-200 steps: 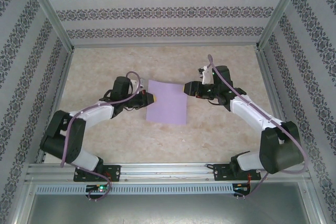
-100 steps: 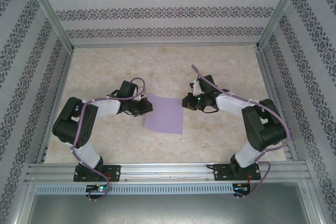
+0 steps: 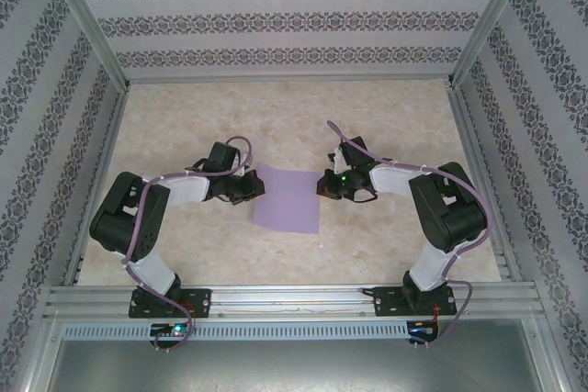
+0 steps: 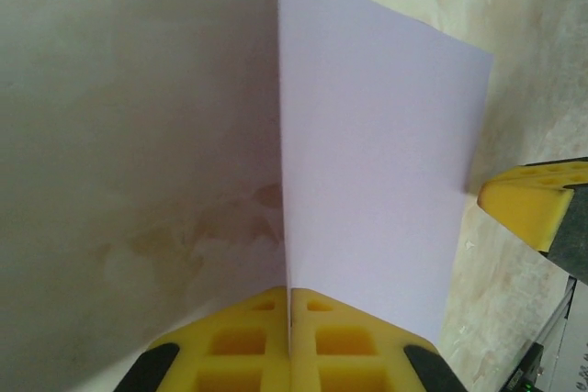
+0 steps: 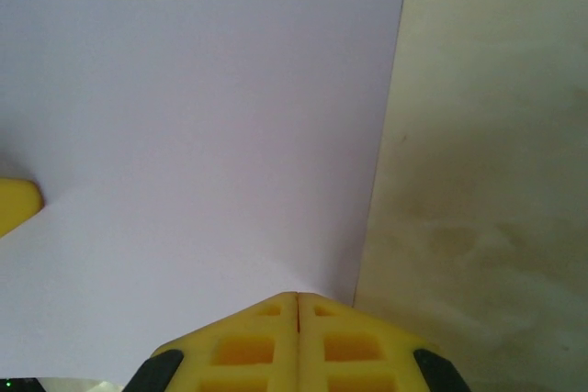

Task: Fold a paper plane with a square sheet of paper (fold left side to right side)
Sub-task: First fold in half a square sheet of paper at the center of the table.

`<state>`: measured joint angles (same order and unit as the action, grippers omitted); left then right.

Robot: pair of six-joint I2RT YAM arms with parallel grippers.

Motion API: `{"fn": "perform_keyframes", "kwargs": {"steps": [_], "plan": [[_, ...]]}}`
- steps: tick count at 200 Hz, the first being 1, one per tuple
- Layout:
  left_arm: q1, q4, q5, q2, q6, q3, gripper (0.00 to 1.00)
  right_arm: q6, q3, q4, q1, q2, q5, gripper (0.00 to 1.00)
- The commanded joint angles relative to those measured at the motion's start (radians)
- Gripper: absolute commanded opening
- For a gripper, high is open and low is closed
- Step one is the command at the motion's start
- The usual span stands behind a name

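1. The sheet (image 3: 289,197) lies on the table (image 3: 386,126) between my two grippers, its near edge turned toward my bases.
2. My left gripper (image 3: 254,186) is clamped on the sheet's left edge. In the left wrist view that edge runs straight into the seam between the yellow pads (image 4: 230,346), and the paper curls up off the table there.
3. My right gripper (image 3: 323,186) is shut over the sheet by the right edge, where the paper stays low.
4. Judgement: to fold left onto right, I should hold the right gripper low as an anchor. The left edge goes up and over in an even arc, so that the near and far corners land together.
5. Judgement: the paper is thin. Pulling on the left grip risks a tear or a slip, and a twisted wrist risks a skewed crease.
6. Change: against a second ago, the sheet sits nearer my bases and both arms are drawn back with elbows folded.
7. Change: against half a second ago, almost nothing differs.
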<state>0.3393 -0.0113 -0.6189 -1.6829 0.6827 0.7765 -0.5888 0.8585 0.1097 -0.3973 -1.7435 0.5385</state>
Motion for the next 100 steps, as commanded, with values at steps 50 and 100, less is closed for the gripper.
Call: {"fn": "perform_keyframes", "kwargs": {"steps": [50,100], "plan": [[0.004,-0.075,0.062,0.068,0.07,-0.062,0.0,-0.025,-0.011,-0.057,-0.016,0.009,0.041,0.0],[0.004,-0.093,0.05,0.077,0.083,-0.076,0.01,-0.031,0.003,-0.046,-0.032,-0.047,0.03,0.0]]}}
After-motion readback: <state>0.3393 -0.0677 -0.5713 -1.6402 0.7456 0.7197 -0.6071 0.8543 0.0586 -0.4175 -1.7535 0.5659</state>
